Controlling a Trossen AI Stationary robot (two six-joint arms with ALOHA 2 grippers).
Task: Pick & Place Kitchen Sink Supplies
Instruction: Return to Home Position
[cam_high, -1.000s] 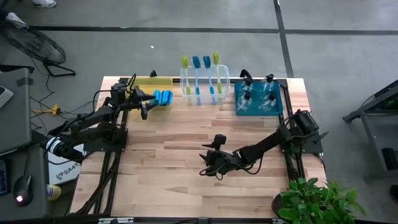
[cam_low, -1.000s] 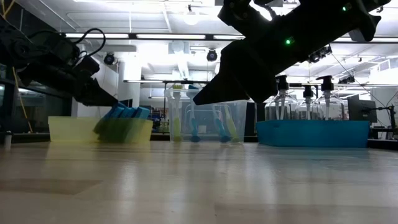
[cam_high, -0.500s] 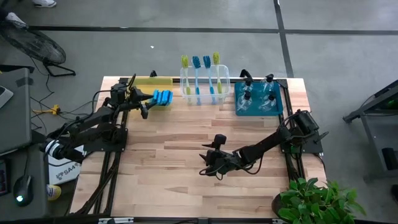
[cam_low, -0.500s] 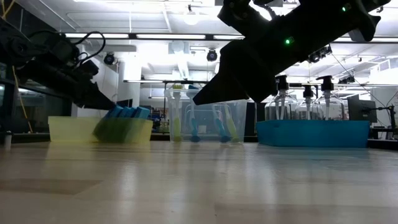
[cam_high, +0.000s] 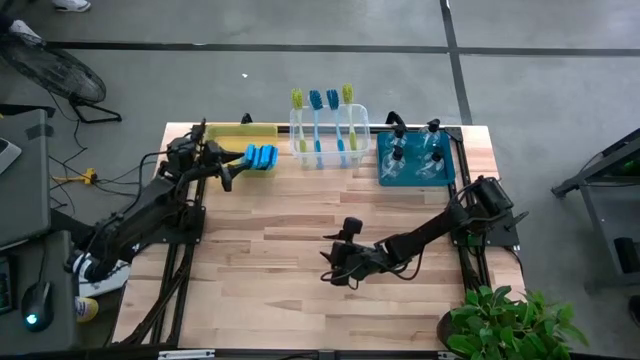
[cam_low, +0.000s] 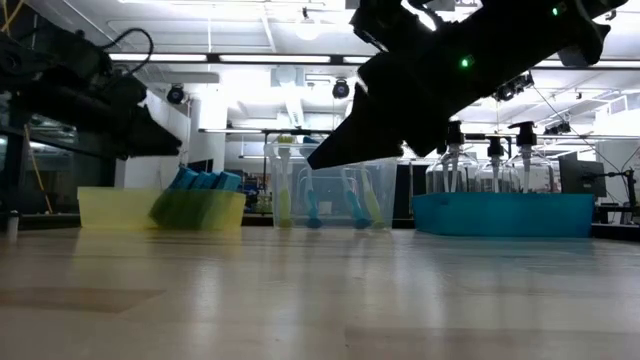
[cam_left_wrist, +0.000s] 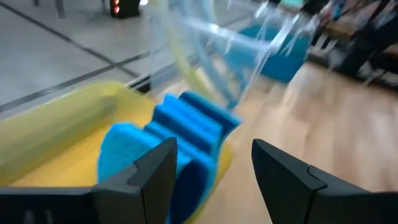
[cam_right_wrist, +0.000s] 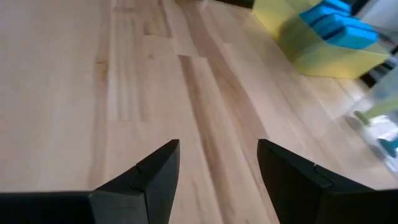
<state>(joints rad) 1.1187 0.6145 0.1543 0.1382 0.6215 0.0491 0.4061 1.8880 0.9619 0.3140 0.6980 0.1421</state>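
Several bright-blue sponges (cam_high: 262, 157) stand on edge, side by side, at the right end of the yellow bin (cam_high: 238, 131) at the table's far left. My left gripper (cam_high: 225, 166) hovers open just left of them and a little above, its fingers (cam_left_wrist: 149, 171) short of the sponges (cam_left_wrist: 183, 130) and touching nothing. Blue and yellow-green dish brushes (cam_high: 322, 120) stand in the clear bin (cam_high: 356, 140). Spray bottles (cam_high: 410, 152) stand in the teal bin (cam_high: 384, 172). My right gripper (cam_high: 328, 266) hangs open over the bare table middle (cam_right_wrist: 217, 149).
The three bins line the far edge, left to right: yellow, clear, teal. The wooden tabletop (cam_high: 290, 300) lies bare in front of them. A potted plant (cam_high: 505, 320) stands off the near right corner.
My left gripper has drawn back from the sponges, up and toward the table's left edge, rolling slightly. It was at the sponges before and now stands apart from them. The sponges have stayed in the yellow bin.
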